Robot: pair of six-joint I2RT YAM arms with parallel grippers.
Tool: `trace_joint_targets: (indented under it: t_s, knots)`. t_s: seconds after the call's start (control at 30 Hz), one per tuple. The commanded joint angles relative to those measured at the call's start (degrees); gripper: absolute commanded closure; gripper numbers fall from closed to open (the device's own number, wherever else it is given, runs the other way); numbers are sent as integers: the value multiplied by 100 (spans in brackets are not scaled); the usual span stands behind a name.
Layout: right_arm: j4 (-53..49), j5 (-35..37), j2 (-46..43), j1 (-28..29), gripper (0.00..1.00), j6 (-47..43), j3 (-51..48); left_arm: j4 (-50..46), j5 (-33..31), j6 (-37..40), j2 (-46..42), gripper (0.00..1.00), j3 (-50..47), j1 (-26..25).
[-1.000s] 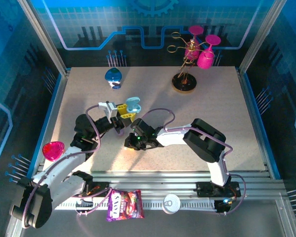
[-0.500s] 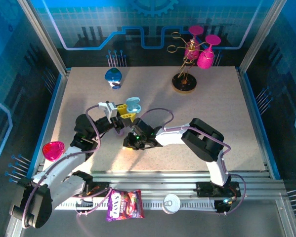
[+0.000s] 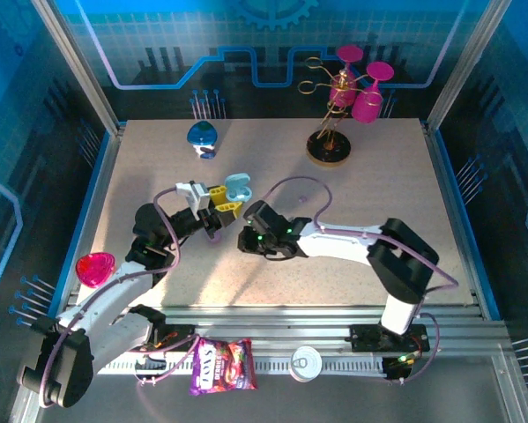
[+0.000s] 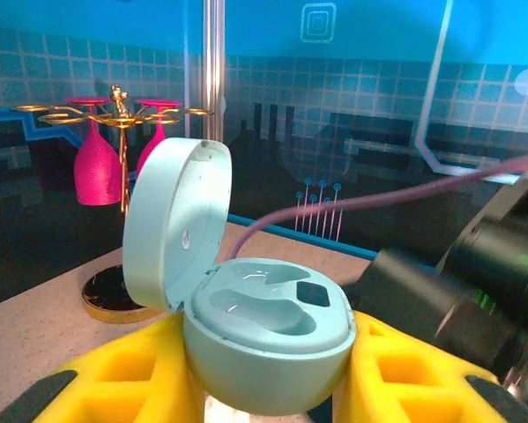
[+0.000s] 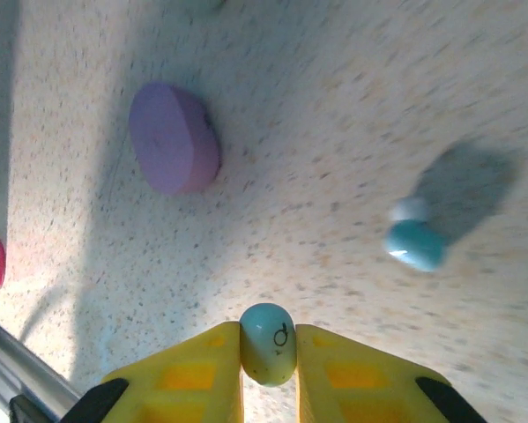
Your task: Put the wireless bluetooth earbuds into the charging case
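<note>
swinging closer to the open charging case (image 4: pixel 264 339) pinched by the left end effector (image 4: pixel 268 388), the right end effector (image 5: pixel 268 361) clamps a pale blue earbud (image 5: pixel 268 339), long axis pointing straight outward.

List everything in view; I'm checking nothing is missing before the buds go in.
open case: one, pale teal, in the left gripper
domed object: one, blue and white, back left
lilac case: one, lilac, on the table
held earbud: one, pale teal, in the right gripper
loose earbud: one, pale teal, on the table
glass rack: one, gold with pink glasses, back right
snack bag: one, purple, near rail
pink object: one, beside the left arm
left gripper: yellow, shut on open case
right gripper: yellow, shut on held earbud
</note>
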Motion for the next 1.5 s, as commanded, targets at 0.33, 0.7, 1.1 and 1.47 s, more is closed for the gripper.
trace_joint_targets:
  t_s: [0.33,0.7,1.1,1.47]
  knots:
    - [-1670,1381,-1130,-879,82,-532,-582,-92,-105,246,94,74,23,63]
    - [-2775,2095,-1412,-1044,84,-852,-392,50,-3,126,353,74,12,42]
    - [-4018,2925,-1298,-1041,87,-443,-18,279,-11,74,678,74,6,-166]
    - [-4172,2865,-1353,-1044,86,-190,27,488,-73,94,1017,74,28,-376]
